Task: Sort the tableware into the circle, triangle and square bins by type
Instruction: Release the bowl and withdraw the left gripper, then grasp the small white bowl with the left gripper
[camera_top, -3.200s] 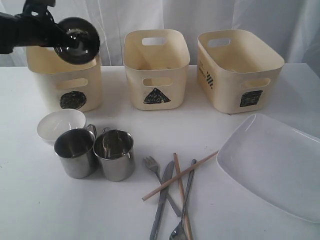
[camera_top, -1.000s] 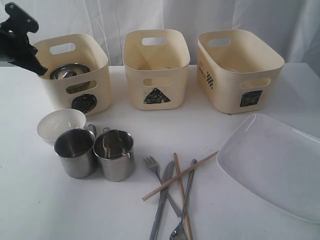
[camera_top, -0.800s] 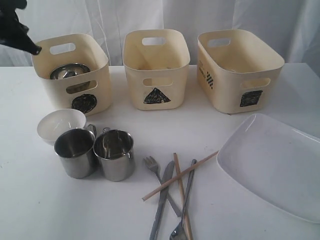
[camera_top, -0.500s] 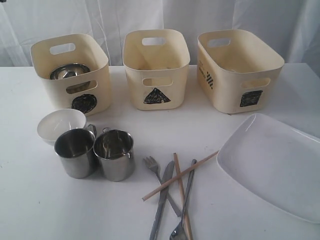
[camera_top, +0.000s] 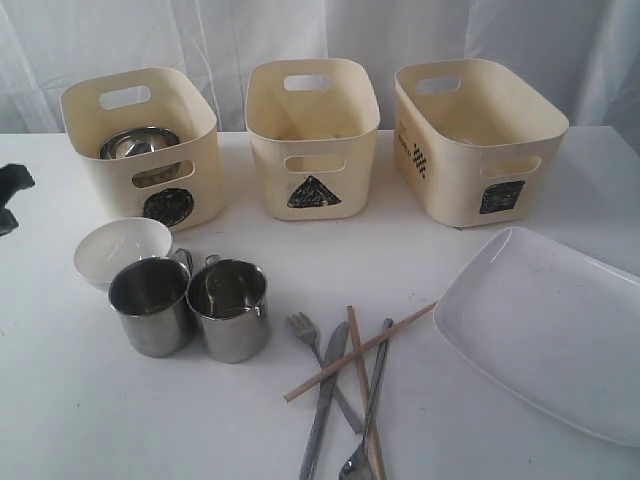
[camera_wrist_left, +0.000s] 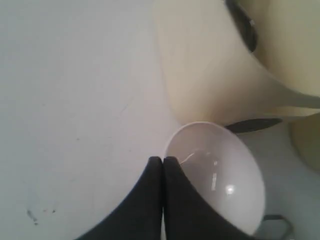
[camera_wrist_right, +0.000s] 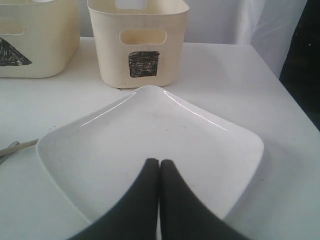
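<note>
Cream plastic bins line the back of the table (camera_top: 100, 420): the circle bin (camera_top: 105, 190) holds the steel bowl (camera_top: 138, 142), with the triangle bin (camera_top: 270, 180) and square bin (camera_top: 450, 180) alongside. In front sit the small white bowl (camera_top: 122, 248), two steel mugs (camera_top: 150, 305), crossed cutlery (camera_top: 325, 400) and chopsticks (camera_top: 400, 328), and the plate (camera_top: 550, 320).

Left wrist view: the left gripper (camera_wrist_left: 162, 160), pressed together and empty, hangs over the small white bowl's rim, near the circle bin.

Right wrist view: the right gripper (camera_wrist_right: 159, 162), closed on nothing, hangs over the plate.
</note>
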